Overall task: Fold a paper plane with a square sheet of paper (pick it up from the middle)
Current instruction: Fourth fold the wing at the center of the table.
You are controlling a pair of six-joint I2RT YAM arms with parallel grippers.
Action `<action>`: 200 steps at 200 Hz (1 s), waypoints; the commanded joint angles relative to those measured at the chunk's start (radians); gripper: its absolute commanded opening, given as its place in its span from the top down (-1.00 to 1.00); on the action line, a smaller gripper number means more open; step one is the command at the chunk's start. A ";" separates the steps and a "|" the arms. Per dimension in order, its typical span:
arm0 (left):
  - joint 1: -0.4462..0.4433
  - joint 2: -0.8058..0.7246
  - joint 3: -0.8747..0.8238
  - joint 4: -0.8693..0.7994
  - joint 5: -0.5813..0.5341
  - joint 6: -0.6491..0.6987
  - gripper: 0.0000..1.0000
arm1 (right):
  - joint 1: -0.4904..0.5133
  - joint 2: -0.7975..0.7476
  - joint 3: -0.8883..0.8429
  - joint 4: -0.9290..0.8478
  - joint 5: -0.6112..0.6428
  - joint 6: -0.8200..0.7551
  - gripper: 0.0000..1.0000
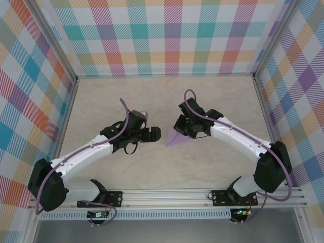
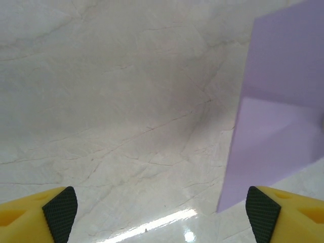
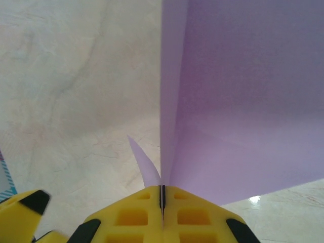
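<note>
The right tool (image 3: 162, 198) has its two fingers pressed flat together, pinching the paper (image 1: 174, 138) at a folded edge. In the right wrist view the fold runs straight away from the fingertips, a broad panel spreads to one side, and a small flap curls off to the other. The paper seems to be held up off the table (image 1: 152, 98) rather than lying flat, though how far off I cannot tell.

The left tool (image 1: 155, 134) is spread wide and holds nothing. In its wrist view both pads (image 2: 61, 212) sit at the bottom corners with bare table between them.

From above, the paper tapers to a point. Its long axis runs from the right tool down toward the arm bases and slightly toward the left arm, so the tip lies between the two tools. The left tool is just beside that tip but apart from it. In its own view the paper is off to the right, with the lower corner close to the right pad. To take a free edge, that tool would likely have to shift toward the right arm.
</note>
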 commanded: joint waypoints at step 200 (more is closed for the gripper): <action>-0.142 0.154 -0.415 0.804 0.160 0.588 -0.54 | 0.002 0.253 -0.041 0.040 -0.236 0.339 1.00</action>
